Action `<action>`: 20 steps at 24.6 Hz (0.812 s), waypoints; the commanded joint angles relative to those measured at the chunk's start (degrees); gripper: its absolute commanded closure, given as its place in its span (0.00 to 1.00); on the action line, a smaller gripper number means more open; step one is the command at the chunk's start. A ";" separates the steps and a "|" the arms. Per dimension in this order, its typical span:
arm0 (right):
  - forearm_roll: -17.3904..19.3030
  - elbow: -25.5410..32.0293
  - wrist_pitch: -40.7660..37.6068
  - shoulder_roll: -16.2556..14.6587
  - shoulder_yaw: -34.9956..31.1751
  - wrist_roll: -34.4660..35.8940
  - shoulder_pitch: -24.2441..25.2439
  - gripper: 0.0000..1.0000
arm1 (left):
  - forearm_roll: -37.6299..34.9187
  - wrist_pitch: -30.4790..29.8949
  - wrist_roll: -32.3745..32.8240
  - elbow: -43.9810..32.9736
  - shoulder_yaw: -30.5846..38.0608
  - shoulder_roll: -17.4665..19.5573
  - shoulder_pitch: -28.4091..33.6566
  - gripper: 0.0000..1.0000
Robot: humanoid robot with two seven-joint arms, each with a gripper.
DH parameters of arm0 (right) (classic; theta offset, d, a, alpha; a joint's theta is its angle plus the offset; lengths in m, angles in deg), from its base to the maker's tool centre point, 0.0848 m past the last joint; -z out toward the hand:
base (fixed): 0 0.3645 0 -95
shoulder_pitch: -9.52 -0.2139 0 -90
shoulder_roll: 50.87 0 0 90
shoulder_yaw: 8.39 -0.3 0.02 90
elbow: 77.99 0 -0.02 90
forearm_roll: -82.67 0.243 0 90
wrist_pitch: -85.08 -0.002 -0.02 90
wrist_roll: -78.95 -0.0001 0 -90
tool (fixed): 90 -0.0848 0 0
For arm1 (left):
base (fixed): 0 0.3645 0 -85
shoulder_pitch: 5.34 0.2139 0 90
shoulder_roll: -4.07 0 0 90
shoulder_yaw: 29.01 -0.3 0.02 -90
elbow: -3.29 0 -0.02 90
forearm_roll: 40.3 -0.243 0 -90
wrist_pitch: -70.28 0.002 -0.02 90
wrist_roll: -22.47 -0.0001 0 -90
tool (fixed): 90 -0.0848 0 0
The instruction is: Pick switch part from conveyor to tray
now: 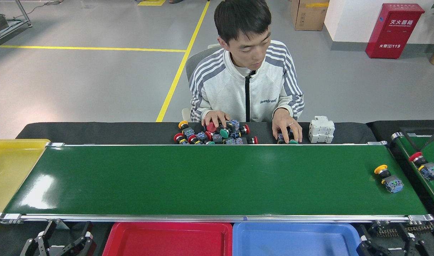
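While one yellow-capped switch part lies at the right end of the conveyor, cap toward the upper left of the frame, the right claw at lower right sits nearer than the left claw. Both claws are open. Counted: one red tray, one blue tray, one yellow tray.

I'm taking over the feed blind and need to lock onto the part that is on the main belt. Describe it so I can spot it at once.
Find the long green conveyor and follow it to its right end. Near that end lies the yellow-capped switch part, a yellow mushroom button on a blue-grey block, alone on this belt. Its nearest neighbour, the red-capped switch part, sits on the second belt further right.
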 commanded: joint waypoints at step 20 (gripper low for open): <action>-0.42 -13.25 3.06 -4.04 6.02 -8.83 -18.08 0.02 | -0.19 0.16 -0.39 -0.91 0.19 1.03 -0.40 0.00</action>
